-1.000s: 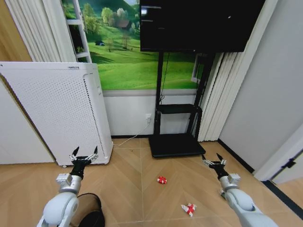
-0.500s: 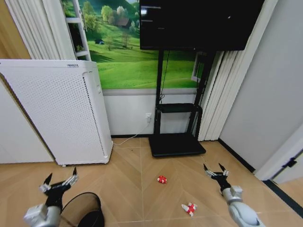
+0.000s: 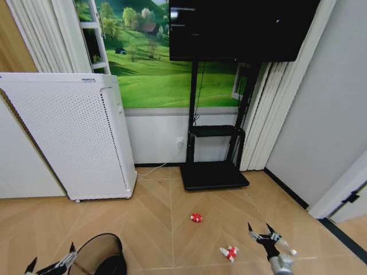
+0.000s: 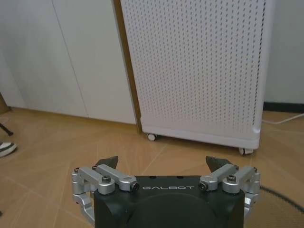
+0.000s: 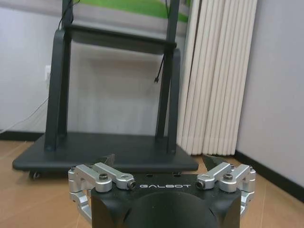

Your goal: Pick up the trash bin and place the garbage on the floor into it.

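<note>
The trash bin [image 3: 101, 255], a black wire-mesh basket, stands on the floor at the lower left of the head view. Its rim [image 4: 281, 197] also edges into the left wrist view. My left gripper [image 3: 50, 259] hangs open just left of the bin, low in the head view, holding nothing [image 4: 163, 164]. Of the garbage, a little red lump [image 3: 196, 217] lies mid-floor, and a red-and-white wrapper wad [image 3: 229, 252] lies nearer to me. My right gripper [image 3: 259, 228] is open and empty, just right of the wrapper [image 5: 160, 161].
A tall white perforated appliance [image 3: 74, 143] on casters stands at the left wall, behind the bin [image 4: 199, 66]. A black TV stand [image 3: 213, 175] with a low base [image 5: 104, 152] stands ahead against the wall. Pale curtains [image 5: 213, 76] hang at the right.
Both arms have dropped toward the lower edge of the head view. The left gripper sank from in front of the white appliance to beside the bin. The litter has not moved.
</note>
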Motion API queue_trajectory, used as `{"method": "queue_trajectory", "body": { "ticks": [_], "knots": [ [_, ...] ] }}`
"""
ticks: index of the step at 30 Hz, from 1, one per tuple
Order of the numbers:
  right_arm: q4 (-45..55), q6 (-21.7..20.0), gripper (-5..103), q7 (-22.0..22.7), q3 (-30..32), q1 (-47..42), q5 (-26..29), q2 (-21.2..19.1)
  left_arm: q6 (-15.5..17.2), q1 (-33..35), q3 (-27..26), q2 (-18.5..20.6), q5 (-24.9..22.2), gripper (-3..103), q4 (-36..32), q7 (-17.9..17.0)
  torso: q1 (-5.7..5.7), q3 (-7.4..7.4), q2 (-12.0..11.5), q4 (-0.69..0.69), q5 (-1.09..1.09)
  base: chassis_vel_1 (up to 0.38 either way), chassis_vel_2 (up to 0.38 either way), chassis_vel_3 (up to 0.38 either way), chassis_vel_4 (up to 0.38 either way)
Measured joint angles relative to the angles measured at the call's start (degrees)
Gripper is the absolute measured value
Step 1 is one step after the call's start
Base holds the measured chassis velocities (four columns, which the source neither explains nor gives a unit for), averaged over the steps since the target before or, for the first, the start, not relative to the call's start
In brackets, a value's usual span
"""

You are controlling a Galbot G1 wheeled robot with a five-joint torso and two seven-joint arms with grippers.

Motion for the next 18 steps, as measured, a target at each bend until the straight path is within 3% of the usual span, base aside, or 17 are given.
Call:
{"method": "queue_trajectory", "body": {
  "ticks": [11, 18],
  "knots": [
    [5.83, -3.82, 100, 0.74, 2.09, 0.51, 4.64, -5.08, -0.62, -4.49, 0.88, -0.46, 1.18, 100, 11.47, 1.32, 0.04, 0.10, 0.12, 0.00, 0.01, 0.000, 0.000, 0.000, 0.000],
    [5.48, -3.89, 100, 0.62, 1.76, 1.16, 4.95, -5.29, 0.65, -6.69, 1.03, -0.30, -3.32, 102, 14.53, 1.30, 0.05, 0.14, 0.18, 0.00, 0.01, 0.000, 0.000, 0.000, 0.000]
  ]
}}
